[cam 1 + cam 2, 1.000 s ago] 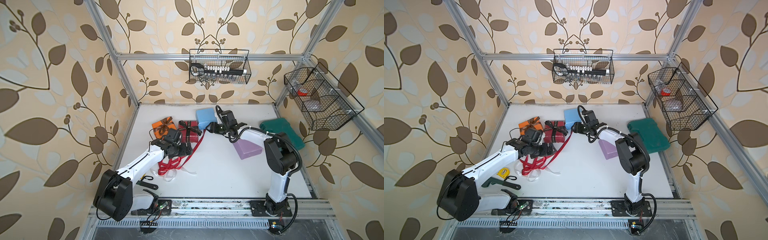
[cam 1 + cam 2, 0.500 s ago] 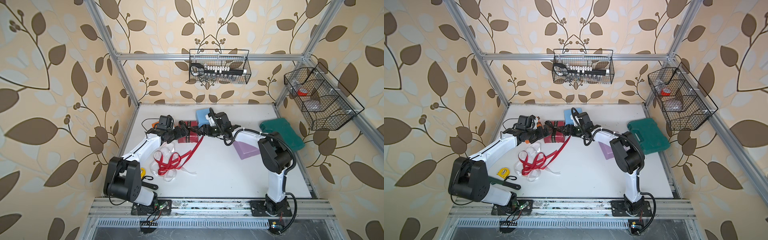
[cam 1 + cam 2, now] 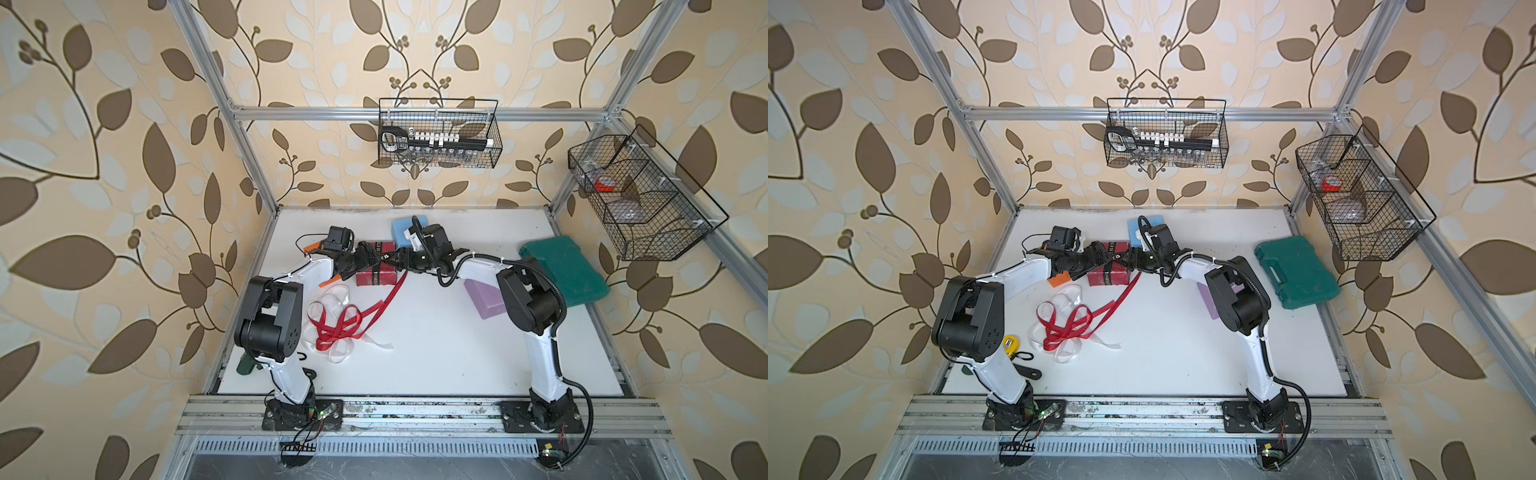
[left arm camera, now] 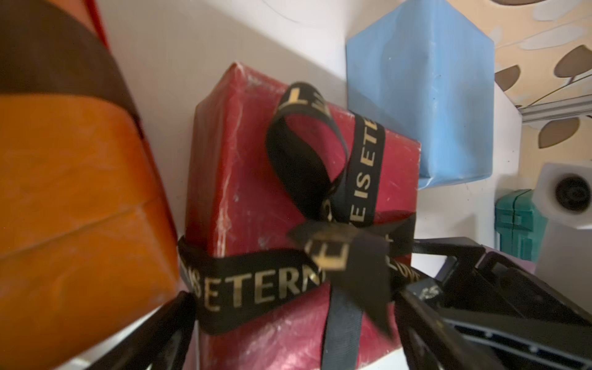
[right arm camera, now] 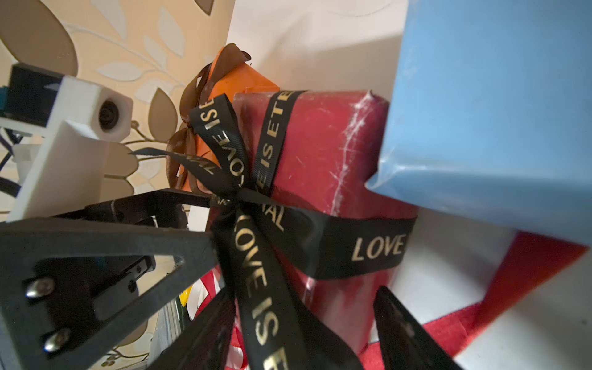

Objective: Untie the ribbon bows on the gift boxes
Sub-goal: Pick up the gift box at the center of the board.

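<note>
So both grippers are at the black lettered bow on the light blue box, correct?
No: left gripper and right gripper are at the black lettered bow, but it's on the dark red box; the left wrist view shows it.

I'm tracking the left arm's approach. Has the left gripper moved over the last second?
Yes. The left gripper has moved toward the back wall, away from the loose red satin ribbon, up to the dark red paper-wrapped box.

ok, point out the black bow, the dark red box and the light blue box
black ribbon bow (image 5: 234,192): right wrist view, on the knot.
dark red box (image 4: 243,166): left wrist view, bare top face beside the loop.
light blue box (image 4: 423,96): left wrist view, middle of its broad face.
</note>
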### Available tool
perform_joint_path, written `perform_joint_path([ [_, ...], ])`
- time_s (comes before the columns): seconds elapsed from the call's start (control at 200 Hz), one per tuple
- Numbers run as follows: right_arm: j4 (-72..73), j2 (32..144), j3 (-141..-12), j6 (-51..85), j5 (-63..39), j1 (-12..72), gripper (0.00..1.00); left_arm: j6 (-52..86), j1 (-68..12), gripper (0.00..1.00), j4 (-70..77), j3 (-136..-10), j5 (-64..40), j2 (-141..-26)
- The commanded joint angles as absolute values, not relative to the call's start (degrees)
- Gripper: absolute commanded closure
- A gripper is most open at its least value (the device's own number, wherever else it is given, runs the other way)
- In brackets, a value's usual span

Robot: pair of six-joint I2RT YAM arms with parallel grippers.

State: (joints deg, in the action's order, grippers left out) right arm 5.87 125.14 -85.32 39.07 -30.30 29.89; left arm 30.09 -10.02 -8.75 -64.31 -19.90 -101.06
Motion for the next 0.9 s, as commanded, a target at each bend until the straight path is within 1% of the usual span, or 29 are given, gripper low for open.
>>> perform_joint_path([
  [0.0, 7.25, 127.58, -87.87, 40.14, -32.23, 30.09, 0.33, 29.02, -9.5, 0.01, -3.74, -65.92, -25.64, -102.67],
  [0.16, 9.61, 126.9, -86.98, 41.03, -33.82, 30.45, 0.39, 31.31, -9.49, 0.01, 1.33, -63.6, -31.66, -102.67],
  [0.26, 10.1, 125.21, -85.85, 40.96, -33.92, 30.84, 0.45, 32.74, -9.62, 0.05, 3.97, -62.28, -34.09, -101.6],
  [0.375, 10.37, 123.16, -84.79, 40.87, -34.21, 30.88, 0.48, 33.22, -10.35, 0.07, 4.48, -62.02, -35.54, -99.74],
  [0.62, 9.2, 116.87, -81.92, 40.04, -33.98, 30.92, 0.49, 33.7, -13.54, 0.09, 3.35, -61.7, -36.3, -95.29],
  [0.895, 5.81, 106.54, -71.7, 37.18, -32.06, 30.93, 0.49, 35.06, -21.31, 0.09, 2.64, -60.52, -33.73, -90.71],
])
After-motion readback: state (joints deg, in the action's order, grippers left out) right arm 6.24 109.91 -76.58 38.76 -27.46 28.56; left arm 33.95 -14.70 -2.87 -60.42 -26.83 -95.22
